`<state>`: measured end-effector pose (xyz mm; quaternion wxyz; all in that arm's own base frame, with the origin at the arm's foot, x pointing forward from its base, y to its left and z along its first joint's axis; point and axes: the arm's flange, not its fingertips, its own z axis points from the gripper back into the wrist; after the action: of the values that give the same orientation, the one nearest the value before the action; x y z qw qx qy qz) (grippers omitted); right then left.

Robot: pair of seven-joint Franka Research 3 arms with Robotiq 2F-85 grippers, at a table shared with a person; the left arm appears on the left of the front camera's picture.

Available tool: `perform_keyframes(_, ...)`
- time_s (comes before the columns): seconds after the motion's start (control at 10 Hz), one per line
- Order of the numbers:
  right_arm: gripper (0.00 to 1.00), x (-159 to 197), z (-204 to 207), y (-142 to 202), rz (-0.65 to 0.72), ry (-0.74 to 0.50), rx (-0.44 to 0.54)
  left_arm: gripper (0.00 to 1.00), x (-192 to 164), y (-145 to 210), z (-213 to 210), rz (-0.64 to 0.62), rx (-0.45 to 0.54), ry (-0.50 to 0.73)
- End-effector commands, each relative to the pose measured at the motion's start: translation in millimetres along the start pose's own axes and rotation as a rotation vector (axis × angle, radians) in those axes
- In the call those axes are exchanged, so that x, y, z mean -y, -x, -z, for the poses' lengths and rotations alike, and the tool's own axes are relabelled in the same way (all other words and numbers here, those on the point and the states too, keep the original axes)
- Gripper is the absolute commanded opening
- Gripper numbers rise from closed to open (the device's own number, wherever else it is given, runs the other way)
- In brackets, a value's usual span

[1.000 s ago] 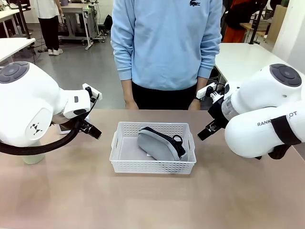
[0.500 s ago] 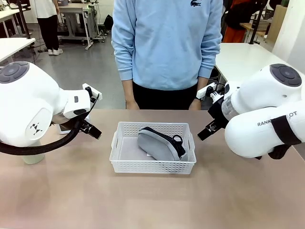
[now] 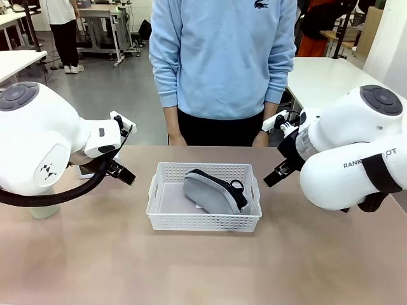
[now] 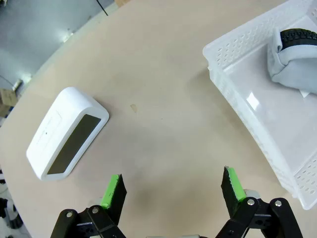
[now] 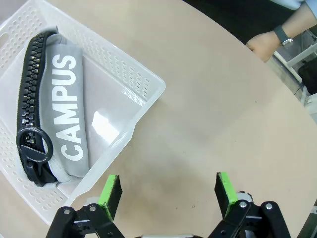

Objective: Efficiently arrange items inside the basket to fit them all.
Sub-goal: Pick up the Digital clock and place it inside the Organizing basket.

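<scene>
Surface (image 3: 203,267) of pale wood carries a packing job barely begun, with a person (image 3: 222,57) in a blue sweatshirt standing at 12 o'clock, one hand (image 5: 265,42) resting by the far edge. Two white arms flank the white basket (image 3: 203,222) at centre. The left gripper (image 4: 173,191) hangs at 9 o'clock of it with its green pads spread wide over bare wood. The right gripper (image 5: 168,191) hangs at 3 o'clock, equally spread and holding nothing.

Inside the basket, in its right half, lies the grey zip case (image 3: 210,190). Its long axis runs from about 10 o'clock to 4 o'clock in the front view, with the zip-pull ring and strap toward the 4 o'clock end. It appears propped on one long edge rather than flat. The white block (image 4: 67,133) lies on the surface beyond the basket's 9 o'clock side, well apart from it. In the left wrist view its long axis runs from 7 to 1 o'clock. The pale green cup (image 3: 43,211) stands at about 8 o'clock, mostly hidden behind the left arm.

The diagonal case probably wastes floor space, so later items may not fit unless it is squared against a wall. Nudging it could also slide the light basket, and the block's smooth, broad body may slip from the pads.
</scene>
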<state>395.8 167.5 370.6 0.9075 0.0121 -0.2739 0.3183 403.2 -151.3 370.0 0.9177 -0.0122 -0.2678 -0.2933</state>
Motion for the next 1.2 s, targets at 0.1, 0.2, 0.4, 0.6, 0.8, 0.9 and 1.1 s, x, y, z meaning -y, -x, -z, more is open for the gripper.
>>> perform_keyframes(0.1,1.00,3,-9,1,-0.009,-0.002,-0.020,1.00,0,0,0,0.000,0.000,0.000)
perform_keyframes(0.2,1.00,5,-14,3,0.009,-0.116,-0.119,1.00,5,-1,-15,0.031,-0.028,0.087)
perform_keyframes(0.4,1.00,27,-41,14,0.148,-0.309,-0.201,1.00,0,6,-54,-0.037,-0.094,0.358)
perform_keyframes(0.6,1.00,73,-91,33,0.396,-0.496,-0.127,1.00,-26,17,-110,-0.192,-0.013,0.528)
perform_keyframes(0.8,1.00,127,-144,69,0.555,-0.742,-0.013,1.00,-65,51,-157,-0.229,0.132,0.700)
perform_keyframes(0.9,1.00,159,-167,97,0.608,-0.852,0.069,1.00,-96,78,-186,-0.261,0.221,0.748)
perform_keyframes(1.1,1.00,232,-195,178,0.820,-0.919,0.271,1.00,-177,151,-226,-0.421,0.439,0.770)
